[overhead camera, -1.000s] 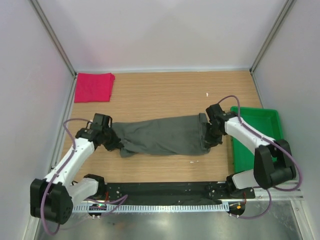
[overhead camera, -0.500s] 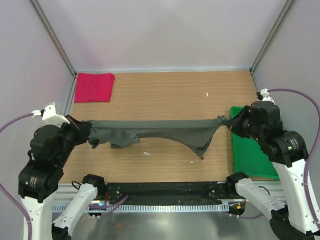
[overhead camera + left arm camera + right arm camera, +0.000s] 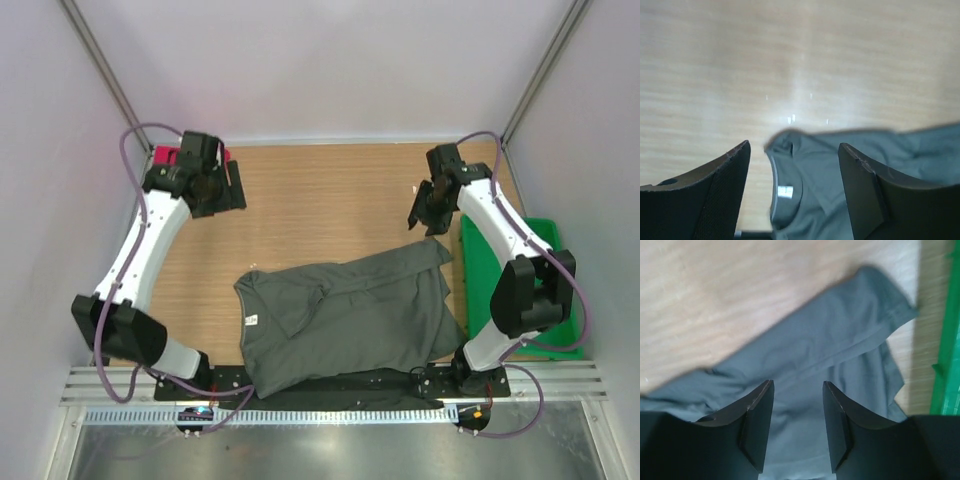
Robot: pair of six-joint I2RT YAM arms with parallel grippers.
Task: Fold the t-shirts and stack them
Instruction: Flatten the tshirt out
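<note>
We see the grey-olive t-shirt (image 3: 345,325) as soft matt cloth, creased, with a stitched collar. Under it the counter (image 3: 320,190) is smooth pale wood grain with a faint sheen. Right of the shirt, the tray (image 3: 478,285) looks like glossy green plastic. The left tool (image 3: 794,146) has matt black, finely textured fingers (image 3: 715,195).

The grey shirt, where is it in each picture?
Top external: the grey shirt lies spread out low in the middle, at the table's near edge.
Left wrist: grey shirt at the bottom, from the middle to the right edge, collar between the open left fingers.
Right wrist: grey shirt across the middle and bottom, behind the open right fingers.
Shared landmark: the wooden table under it.
</note>
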